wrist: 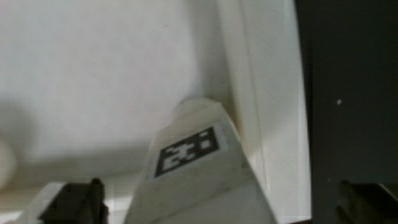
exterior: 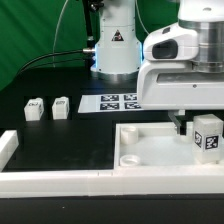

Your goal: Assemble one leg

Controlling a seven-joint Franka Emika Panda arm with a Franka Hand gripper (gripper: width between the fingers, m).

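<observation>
A white leg [exterior: 207, 135] with a black-and-white tag stands upright on the large white tray-like part [exterior: 150, 150], near its edge on the exterior view's right. My gripper [exterior: 198, 127] hangs over it with one finger on each side. In the wrist view the leg [wrist: 199, 165] runs up between the two dark fingertips [wrist: 80, 203], with a visible gap on both sides. The jaws are open and do not touch it. Two more legs [exterior: 35, 108] [exterior: 62, 106] lie on the black table at the exterior view's left.
The marker board [exterior: 120, 101] lies on the table behind the tray. A white L-shaped rail [exterior: 40, 180] runs along the front and left. The robot's base [exterior: 115, 45] stands at the back with cables beside it.
</observation>
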